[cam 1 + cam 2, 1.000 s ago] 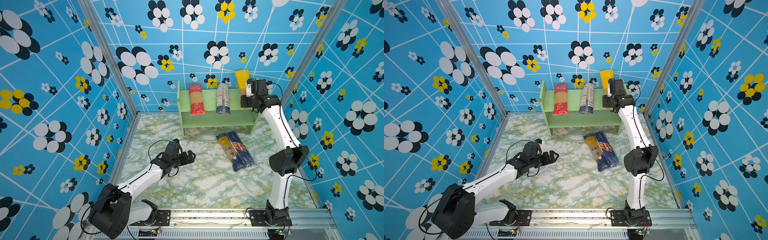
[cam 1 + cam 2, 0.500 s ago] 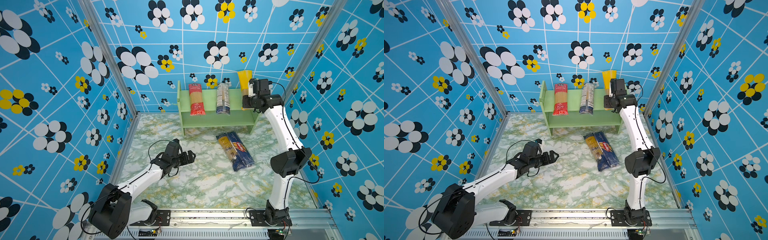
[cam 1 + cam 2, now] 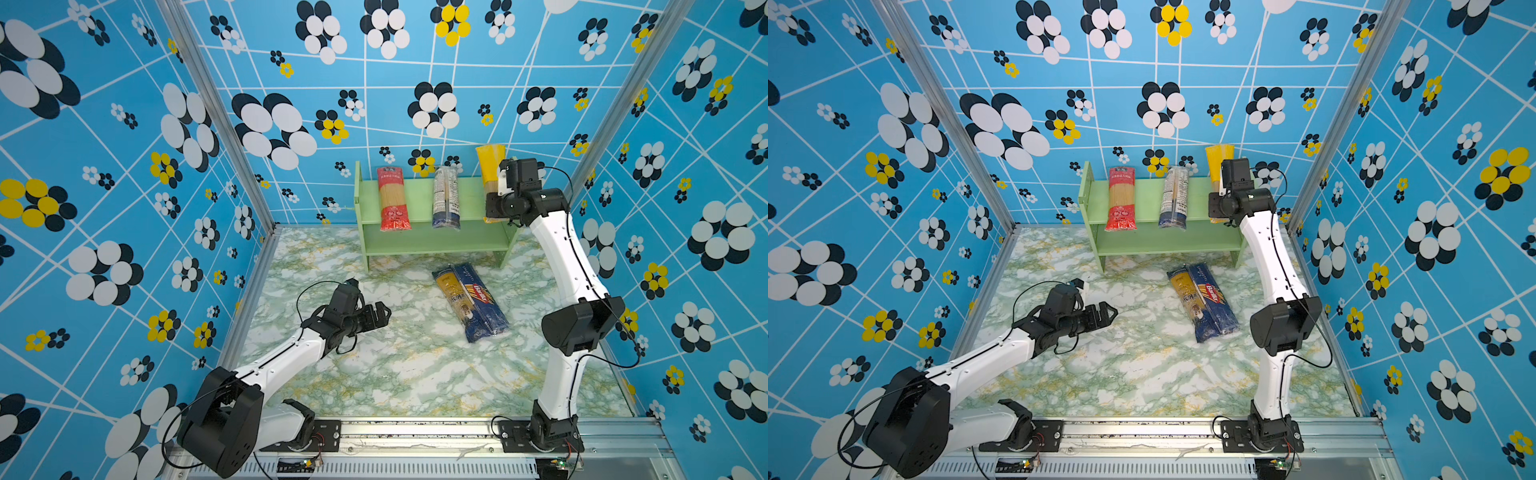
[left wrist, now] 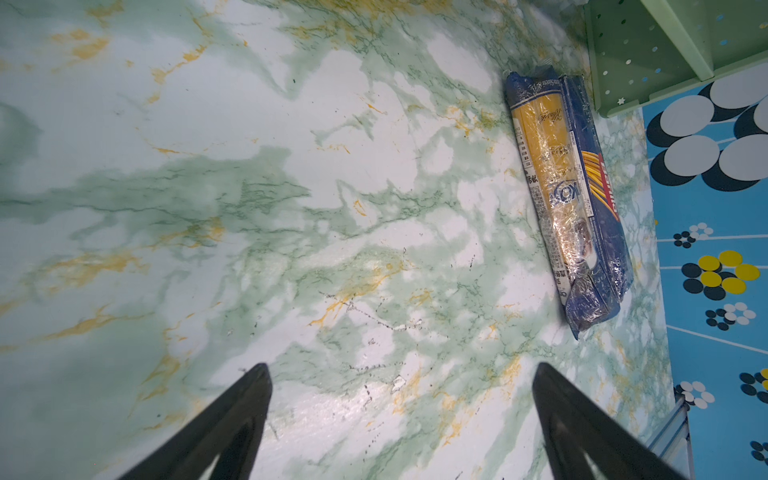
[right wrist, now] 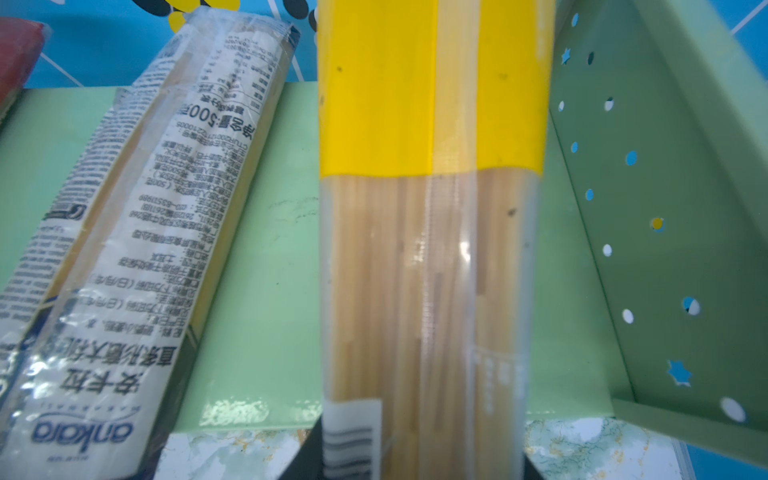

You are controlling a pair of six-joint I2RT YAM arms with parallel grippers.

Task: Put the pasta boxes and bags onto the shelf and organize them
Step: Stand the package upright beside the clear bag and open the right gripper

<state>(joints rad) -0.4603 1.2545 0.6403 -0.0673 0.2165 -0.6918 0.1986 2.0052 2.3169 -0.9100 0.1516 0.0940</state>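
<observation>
The yellow-topped bag of spaghetti stands at the right end of the upper tier of the shelf. It is just beside the peg-holed side panel, and its yellow end rises above the shelf in front of the patterned wall. Your right hand is clamped on the bag's lower end, with a dark finger on each side of it in the right wrist view.

To the left on the same tier rests the clear white/blue-label bag, slightly tilted. Further left is the red-ended bag. The two are apart from each other, and the lower end of each hangs over the tier's front edge.

On the marbled table in front of the shelf, the blue-ended bag and the dark blue Barilla box lie side by side and touching, with the bag on the left.

Your left hand hovers low over the table, well to the left of that pair. Its fingers are spread wide apart and hold nothing.
</observation>
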